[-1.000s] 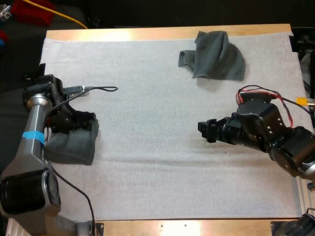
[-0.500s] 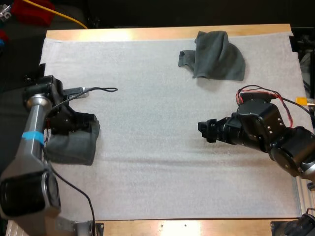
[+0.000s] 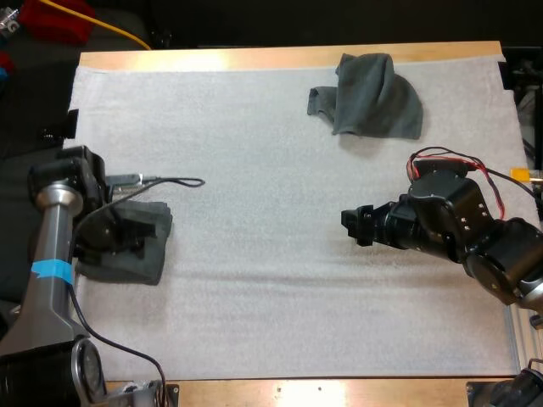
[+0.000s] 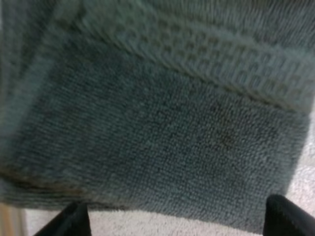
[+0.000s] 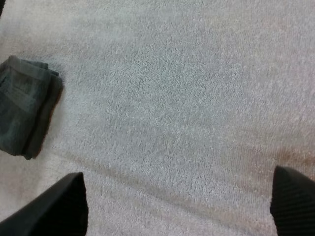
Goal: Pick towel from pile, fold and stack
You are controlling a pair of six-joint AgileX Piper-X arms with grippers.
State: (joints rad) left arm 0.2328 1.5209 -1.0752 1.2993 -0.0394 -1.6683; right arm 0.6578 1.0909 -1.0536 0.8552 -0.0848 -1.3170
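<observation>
Now, at the left edge of the mat (image 3: 254, 170), the left hand (image 3: 136, 231) hangs low over the folded towel (image 3: 119, 267). Its fingers (image 4: 74, 223) stand wide apart at the towel's near edge and hold nothing. The left wrist view shows thick pile and a woven band across the folded cloth, which lies flat with its layers squared. I judge this one is already placed.

Toward the far edge of the counter (image 3: 280, 58), right of the middle, lies the crumpled towel (image 3: 377, 97). It sits in a loose heap, with a small flap sticking out on its left side. It lies well apart from both hands.

Nearer, by the mat's right edge, the right hand (image 3: 352, 229) points left over bare mat. It is opened wide and empty, and from its wrist view the folded towel shows far across the mat.

The crumpled towel looks light, soft and limp. It should sag from wherever it is pinched and will not keep a shape by itself, though the pile should grip well between the fingers. The protruding flap, or a hem corner, seems the best hold. A pinch in the heap's middle would likely gather several layers and make spreading it harder.
</observation>
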